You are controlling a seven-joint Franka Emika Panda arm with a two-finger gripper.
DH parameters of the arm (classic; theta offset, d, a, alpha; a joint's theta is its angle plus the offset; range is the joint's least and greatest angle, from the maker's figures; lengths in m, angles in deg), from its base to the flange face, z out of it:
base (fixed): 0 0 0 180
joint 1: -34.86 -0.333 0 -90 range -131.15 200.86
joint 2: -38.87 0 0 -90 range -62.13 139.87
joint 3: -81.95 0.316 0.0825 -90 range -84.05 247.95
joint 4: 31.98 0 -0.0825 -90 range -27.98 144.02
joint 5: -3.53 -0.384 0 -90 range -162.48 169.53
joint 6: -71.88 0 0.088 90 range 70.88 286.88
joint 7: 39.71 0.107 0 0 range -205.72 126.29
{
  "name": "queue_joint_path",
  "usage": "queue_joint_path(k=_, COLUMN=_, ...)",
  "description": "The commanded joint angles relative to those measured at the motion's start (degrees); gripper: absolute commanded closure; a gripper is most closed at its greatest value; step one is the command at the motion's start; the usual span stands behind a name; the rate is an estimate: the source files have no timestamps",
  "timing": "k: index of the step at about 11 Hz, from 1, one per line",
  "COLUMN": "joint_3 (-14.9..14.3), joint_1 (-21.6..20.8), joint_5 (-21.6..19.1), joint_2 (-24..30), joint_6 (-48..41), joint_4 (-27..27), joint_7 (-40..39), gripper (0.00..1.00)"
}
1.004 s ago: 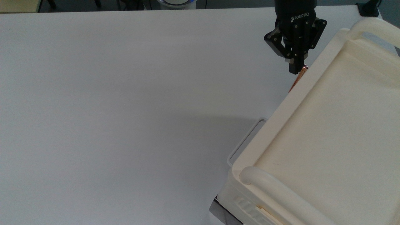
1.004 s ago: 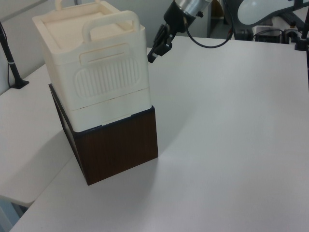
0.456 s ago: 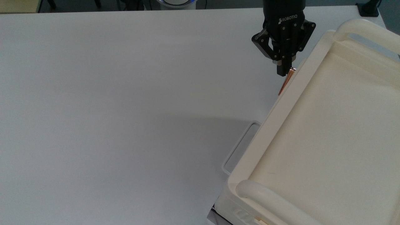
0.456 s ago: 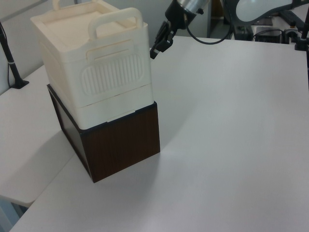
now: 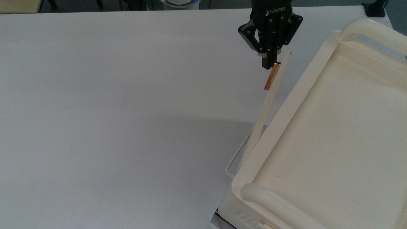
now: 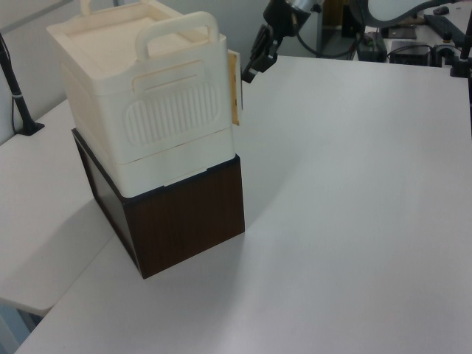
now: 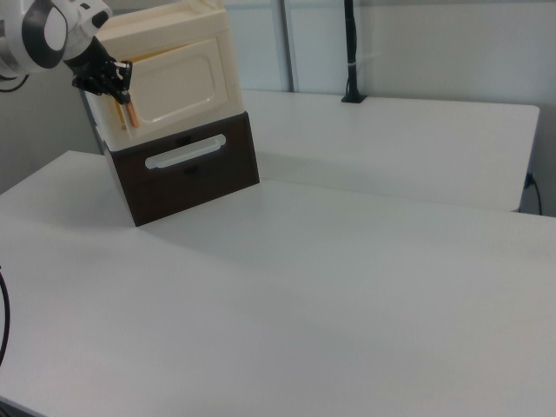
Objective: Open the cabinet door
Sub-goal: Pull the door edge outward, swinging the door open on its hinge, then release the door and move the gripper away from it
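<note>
The gripper (image 5: 268, 65) fingers pinch the copper handle (image 5: 272, 76), hiding its top end; the cabinet door (image 5: 268, 106) shows edge-on, ajar.

Robotics lab; white tables (image 7: 347, 261), camera pole (image 7: 350, 52).

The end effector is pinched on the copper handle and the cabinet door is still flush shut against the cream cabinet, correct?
Not quite. The end effector is on the copper handle, but the cabinet door is already ajar: the top view shows its handle edge swung away from the cream cabinet, with a wedge of gap between them.
</note>
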Motion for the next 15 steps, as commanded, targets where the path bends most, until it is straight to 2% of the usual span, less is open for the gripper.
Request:
queue_joint_path(k=1, joint_3=-0.67, joint_1=3.08, joint_5=1.01, joint_2=1.93, joint_6=-1.45, joint_4=1.76, joint_7=-2.28, gripper=0.9)
queue_joint_path(k=8, joint_3=-0.67, joint_1=15.02, joint_5=1.1, joint_2=1.75, joint_6=-3.39, joint_4=1.5, joint_7=-4.29, gripper=0.89)
queue_joint_path(k=9, joint_3=-0.67, joint_1=17.13, joint_5=1.1, joint_2=1.58, joint_6=-3.13, joint_4=1.24, joint_7=-4.39, gripper=0.85)
queue_joint_path(k=13, joint_3=-0.93, joint_1=24.51, joint_5=0.66, joint_2=1.49, joint_6=-2.77, joint_4=0.01, joint_7=-3.6, gripper=0.51)
queue_joint_path(k=15, joint_3=-1.28, joint_1=27.42, joint_5=0.48, joint_2=1.4, joint_6=-2.69, joint_4=-0.26, joint_7=-3.68, gripper=0.41)
